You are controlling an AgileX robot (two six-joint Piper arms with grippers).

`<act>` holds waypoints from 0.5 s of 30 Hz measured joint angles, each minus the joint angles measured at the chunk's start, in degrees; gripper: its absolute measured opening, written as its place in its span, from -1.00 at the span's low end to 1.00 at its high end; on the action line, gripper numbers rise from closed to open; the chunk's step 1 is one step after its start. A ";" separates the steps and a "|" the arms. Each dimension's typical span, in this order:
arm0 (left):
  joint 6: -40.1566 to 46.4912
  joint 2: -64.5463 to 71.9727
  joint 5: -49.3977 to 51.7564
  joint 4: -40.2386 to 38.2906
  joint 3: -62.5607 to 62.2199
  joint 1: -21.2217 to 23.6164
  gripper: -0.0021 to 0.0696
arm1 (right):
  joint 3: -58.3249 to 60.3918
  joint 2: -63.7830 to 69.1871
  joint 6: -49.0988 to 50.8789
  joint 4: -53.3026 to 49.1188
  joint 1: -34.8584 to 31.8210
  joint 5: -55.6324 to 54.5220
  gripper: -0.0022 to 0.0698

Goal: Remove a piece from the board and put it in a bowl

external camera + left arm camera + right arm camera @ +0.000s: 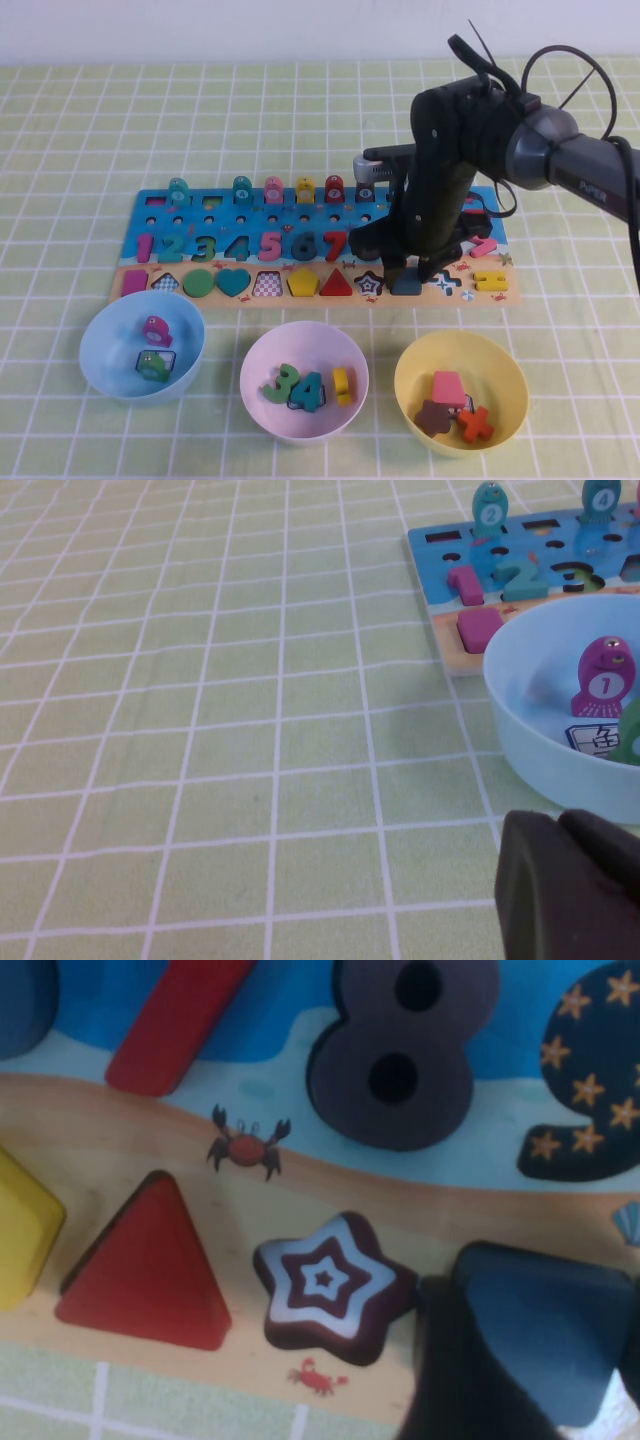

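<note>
The slate-blue square piece [406, 285] lies flat in the sandy lower strip of the board [155, 215], edges in line with the board's, having no long axis; the striped star [325, 1285] sits just beside it. The right hand [412, 270] stands straight over it, fingers [470, 1380] apart, one touching its edge. The left hand [570, 890] hovers over the tabletop [200, 730] beside the light blue bowl [530, 740], its fingers closed; the yellow bowl [415, 385] sits near the board.

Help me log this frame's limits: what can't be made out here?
- Right gripper over the slate-blue wooden square piece: high view, the arm hides its grip.
- Same piece: right wrist view, cut off by the edge, a dark finger covering part.
- Left gripper: left wrist view, only a blurred corner.
</note>
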 joint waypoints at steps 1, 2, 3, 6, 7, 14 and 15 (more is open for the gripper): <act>0.00 0.00 0.00 0.00 0.00 0.00 -0.95 | 0.00 0.00 0.26 0.11 0.00 0.00 -0.12; 0.00 0.00 0.00 0.00 0.00 0.00 -0.95 | -0.27 0.00 0.27 0.11 0.00 0.11 -0.12; 0.00 0.00 0.00 0.00 0.00 0.00 -0.95 | -0.56 0.15 0.40 0.11 0.00 0.39 -0.12; 0.00 0.00 0.00 0.00 0.00 0.00 -0.95 | -2.64 0.65 0.25 0.11 0.00 2.60 -0.12; 0.00 0.00 0.00 0.00 0.00 0.00 -0.95 | -3.52 0.79 -0.27 0.11 0.00 3.36 -0.12; 0.00 0.00 0.00 0.00 0.00 0.00 -0.95 | -6.16 -4.50 -5.81 -0.15 0.11 4.75 -0.15; 0.00 0.00 0.00 0.00 0.00 0.00 -0.95 | -5.77 -6.65 -6.35 -0.43 0.34 4.85 -0.15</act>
